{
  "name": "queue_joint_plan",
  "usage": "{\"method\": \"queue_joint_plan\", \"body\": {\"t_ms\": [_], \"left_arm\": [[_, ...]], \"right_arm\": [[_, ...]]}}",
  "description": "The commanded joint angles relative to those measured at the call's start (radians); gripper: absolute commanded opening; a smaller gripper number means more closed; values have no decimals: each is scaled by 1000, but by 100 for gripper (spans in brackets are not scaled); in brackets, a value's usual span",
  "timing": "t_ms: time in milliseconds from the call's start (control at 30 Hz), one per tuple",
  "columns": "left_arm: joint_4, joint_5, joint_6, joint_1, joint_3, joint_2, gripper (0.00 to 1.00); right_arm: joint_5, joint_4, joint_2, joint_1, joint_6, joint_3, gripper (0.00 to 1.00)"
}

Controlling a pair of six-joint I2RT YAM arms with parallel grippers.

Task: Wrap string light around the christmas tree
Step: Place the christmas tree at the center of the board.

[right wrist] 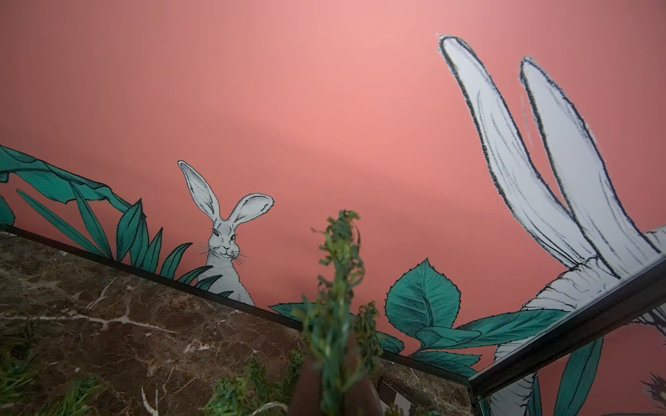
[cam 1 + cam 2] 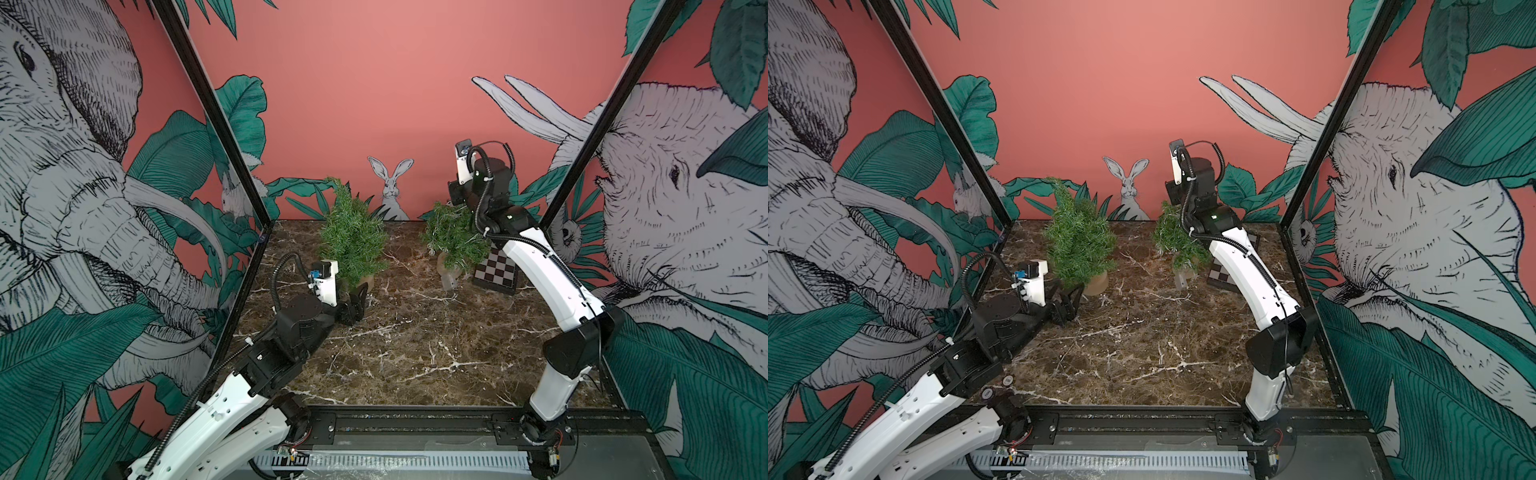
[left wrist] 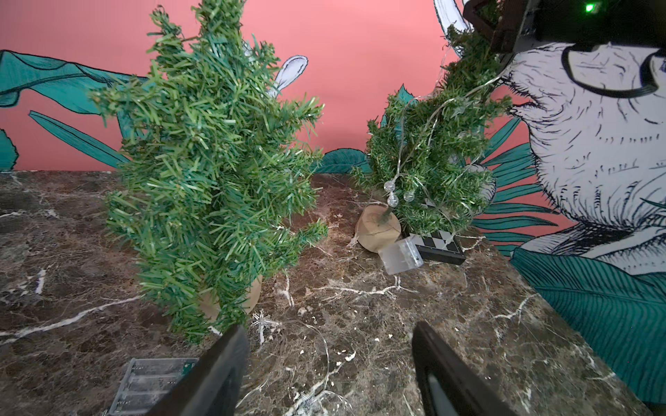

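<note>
Two small green christmas trees on wooden bases stand on the marble table. The left tree is upright. The right tree leans, with my right gripper shut on its tip. A string light with clear beads hangs over its branches. A thin wire with a star light lies on the table at the left tree's base. My left gripper sits low there, open, with the wire between its fingers.
A clear battery box lies beside the left gripper. Another clear box lies by the right tree's tilted base. A checkered box stands behind it. Patterned walls enclose the table on three sides.
</note>
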Motion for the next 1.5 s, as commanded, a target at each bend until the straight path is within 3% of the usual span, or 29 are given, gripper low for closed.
{"method": "queue_joint_plan", "body": {"t_ms": [0,600,833,1000,1167,1300,1467], "left_arm": [[42,-38,6,-3,-15,3,74],[-26,-78,33,-3,21,5,74],[-50,-98,28,-4,28,-9,74],[-82,-94,10,-3,40,-12,74],[-143,-22,-34,-4,89,1,76],[-259,1,-62,-3,154,27,78],[-452,50,-20,-3,321,82,79]], "right_arm": [[-15,118,-8,-29,27,60,0],[-25,81,69,-91,61,127,2],[-14,92,57,-98,67,118,31],[-19,76,50,-97,56,130,39],[-29,22,35,-97,63,167,66],[-48,-23,-19,-98,104,178,79],[-96,-27,-178,-97,134,82,84]]}}
